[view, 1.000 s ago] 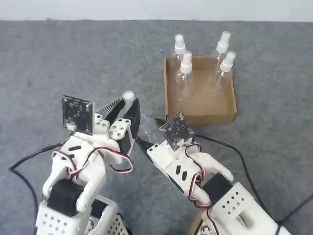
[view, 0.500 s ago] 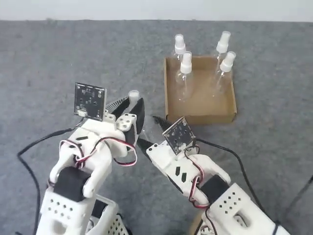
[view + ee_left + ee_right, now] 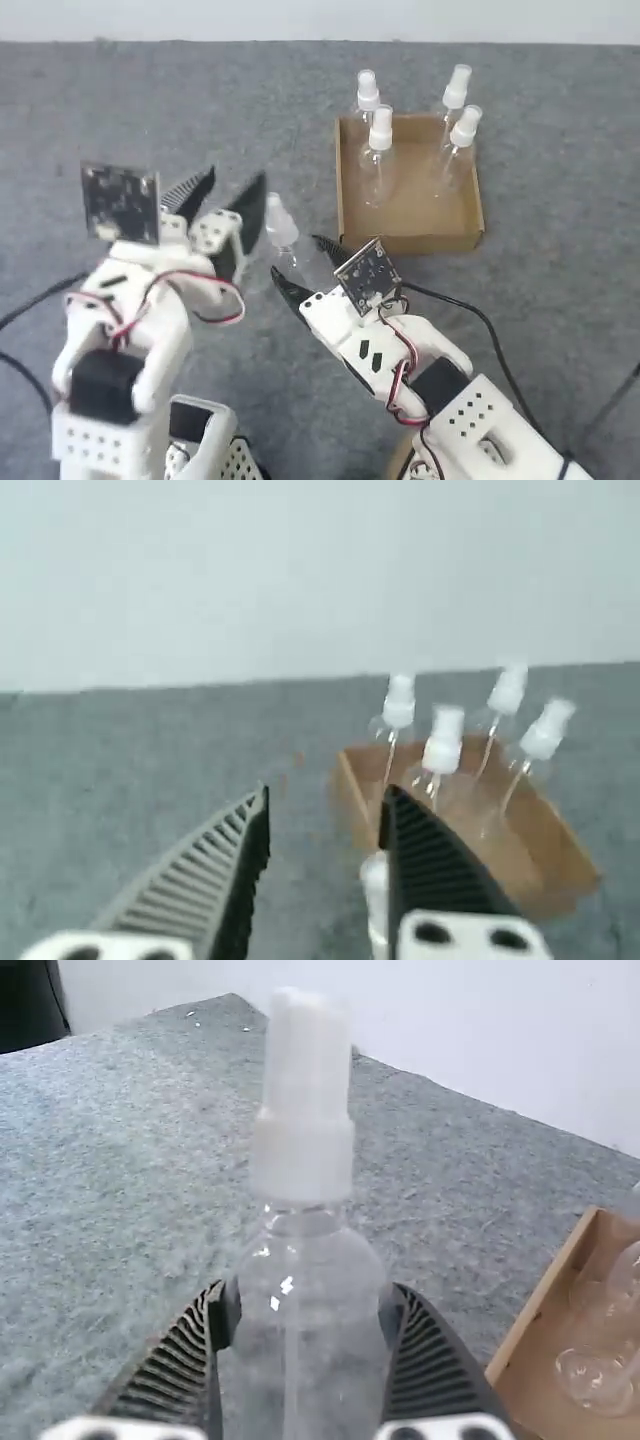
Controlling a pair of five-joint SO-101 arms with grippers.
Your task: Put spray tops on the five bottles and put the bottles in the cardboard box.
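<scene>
Left gripper (image 3: 232, 181): fingers spread, just beside the fifth bottle (image 3: 305, 1260).
Right gripper (image 3: 307, 1305): fifth bottle pinched, seemingly tilted.
Cardboard box (image 3: 410, 241): four capped bottles (image 3: 379, 150) held upright.

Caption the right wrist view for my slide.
Right gripper shut on a clear bottle with its white spray top fitted, cardboard box edge off to one side.
</scene>
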